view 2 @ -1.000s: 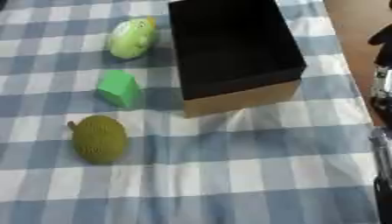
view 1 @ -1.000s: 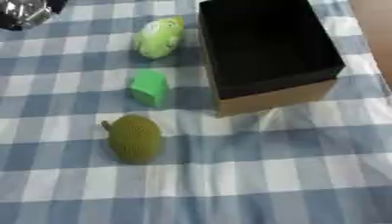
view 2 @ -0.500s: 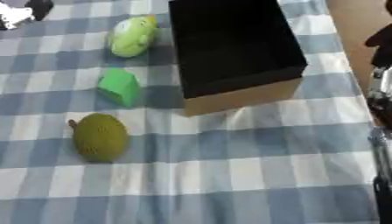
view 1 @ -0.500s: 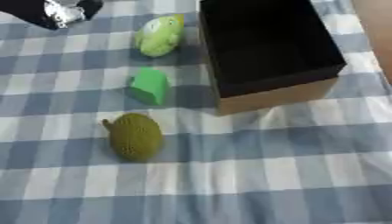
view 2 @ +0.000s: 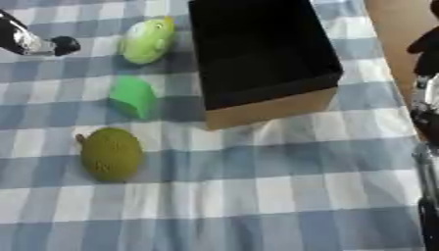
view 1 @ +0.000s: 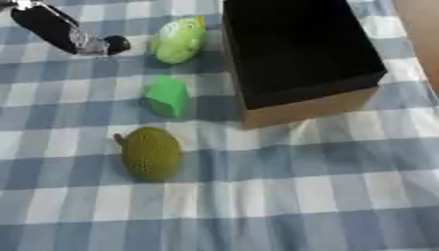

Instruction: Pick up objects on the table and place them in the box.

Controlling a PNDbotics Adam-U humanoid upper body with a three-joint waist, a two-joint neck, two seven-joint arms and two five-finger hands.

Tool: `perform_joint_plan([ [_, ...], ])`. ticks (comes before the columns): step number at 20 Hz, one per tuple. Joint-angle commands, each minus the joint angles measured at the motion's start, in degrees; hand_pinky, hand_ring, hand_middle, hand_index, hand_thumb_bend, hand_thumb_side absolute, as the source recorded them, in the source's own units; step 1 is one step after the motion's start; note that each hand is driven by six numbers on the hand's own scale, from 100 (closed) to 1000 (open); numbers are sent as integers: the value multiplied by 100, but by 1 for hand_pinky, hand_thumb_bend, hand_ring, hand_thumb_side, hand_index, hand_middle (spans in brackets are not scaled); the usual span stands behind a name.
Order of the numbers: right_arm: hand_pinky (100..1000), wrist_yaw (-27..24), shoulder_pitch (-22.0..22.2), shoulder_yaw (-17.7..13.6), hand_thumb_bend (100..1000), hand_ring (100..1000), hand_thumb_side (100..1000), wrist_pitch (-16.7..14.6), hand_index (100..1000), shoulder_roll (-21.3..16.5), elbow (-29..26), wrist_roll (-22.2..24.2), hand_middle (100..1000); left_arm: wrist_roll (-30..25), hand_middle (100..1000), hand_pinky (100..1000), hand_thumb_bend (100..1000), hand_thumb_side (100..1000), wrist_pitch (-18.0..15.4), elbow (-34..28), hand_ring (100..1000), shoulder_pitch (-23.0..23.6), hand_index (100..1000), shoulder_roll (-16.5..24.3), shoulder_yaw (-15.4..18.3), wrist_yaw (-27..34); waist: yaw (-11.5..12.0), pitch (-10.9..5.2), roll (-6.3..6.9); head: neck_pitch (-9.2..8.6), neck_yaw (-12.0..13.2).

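Black box interior showed nothing inside: the open cardboard box with tan outer walls (view 1: 300, 63) sat on the blue-and-white checked cloth covering the table (view 1: 283, 206), and all three objects were lying outside it. So the task looked to be at its first pick, reach phase.

Left hand (view 1: 64, 34) was coming in from the upper left corner, black with a silver part, its dark tip near the pale green rounded toy with a yellow tip (view 1: 178, 39) but apart from it, not touching. Can't tell whether its fingers were straight or curled; it held nothing I could see.

Right hand: only dark shapes at the right edge of the right eye view (view 2: 426, 46); can't tell its state. Idle, by the look of it.

Object layout, all left of the box in a rough column:
- pale green toy farthest, just beside the box's left wall
- bright green block-shaped object (view 1: 167, 95) in the middle, near the box's front-left corner
- olive-green bumpy oval fruit with a short stem (view 1: 151, 153) nearest, well apart from the box

Judgement on next move: the left hand needs to close the gap to the pale green toy, get fingers around its rounded body, lift clear of the box wall and drop it in. The toy is smooth-looking and rounded, so it could roll or slip on contact.

Surface: cloth lay mostly flat, slight wrinkles near the box front. Bare tan strip showed beyond the cloth at upper right (view 1: 420, 19). Nothing else of the room in view.
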Motion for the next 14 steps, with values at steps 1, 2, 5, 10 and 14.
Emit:
perform_joint_plan([
  [1,941,1,-20,7,100,1000,470,-13,948,-123,-58,37,418,-1622,750,929,535,450,-1540,-148,870,-130,885,147,-58,-288,-9,-203,76,-7,5],
  [2,941,-1,-21,10,100,1000,470,-12,948,-122,-58,44,417,-1601,752,931,535,410,-1522,-159,868,-125,887,137,-104,-385,-11,-202,75,-10,10],
  [5,941,-3,-19,20,100,1000,470,-10,949,-119,-58,68,415,-1535,757,933,528,256,-1521,-147,870,-110,891,92,-256,-654,-14,-197,75,-7,30],
  [10,941,-19,-25,31,100,1000,470,-2,948,-116,-58,91,413,-1513,769,935,530,130,-1551,55,874,-89,906,-3,-432,-993,-24,-193,72,-2,47],
  [14,942,-30,-29,42,100,1000,470,8,949,-113,-58,110,410,-1563,772,936,510,136,-1586,190,876,-86,912,-106,-507,-1056,-31,-189,71,12,66],
])
